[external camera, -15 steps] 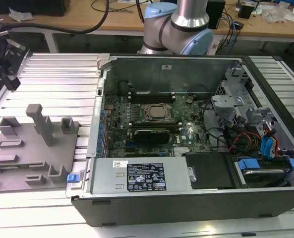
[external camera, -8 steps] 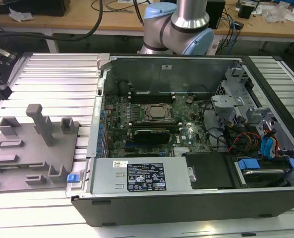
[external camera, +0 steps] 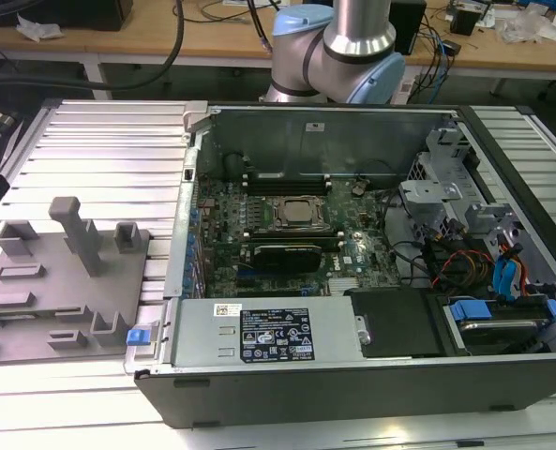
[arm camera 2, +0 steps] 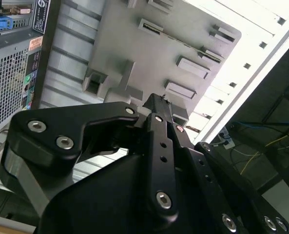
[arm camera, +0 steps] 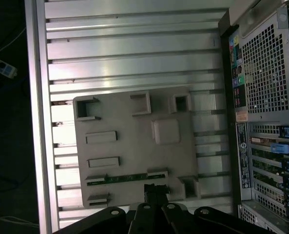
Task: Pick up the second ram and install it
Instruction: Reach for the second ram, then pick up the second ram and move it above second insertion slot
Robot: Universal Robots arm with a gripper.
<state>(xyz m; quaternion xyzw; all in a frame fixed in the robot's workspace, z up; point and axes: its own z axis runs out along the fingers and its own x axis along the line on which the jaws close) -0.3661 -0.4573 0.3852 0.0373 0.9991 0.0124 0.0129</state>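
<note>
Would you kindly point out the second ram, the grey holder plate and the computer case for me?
second ram [arm camera: 127,179]: first wrist view, middle of the green strip.
grey holder plate [arm camera: 134,146]: first wrist view, bare flat surface.
computer case [external camera: 353,398]: exterior view, near side wall.

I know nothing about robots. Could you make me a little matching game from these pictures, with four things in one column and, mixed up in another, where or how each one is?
Things:
1. second ram
2. gripper
3. grey plate
4. computer case

Descriptions:
A. open on top, insides on view
B. green strip lying in a groove of the grey plate
C. black, poised close to the green strip
D. rests on the ribbed metal table, beside the case

Pairs: 1-B, 2-C, 3-D, 4-A
</note>
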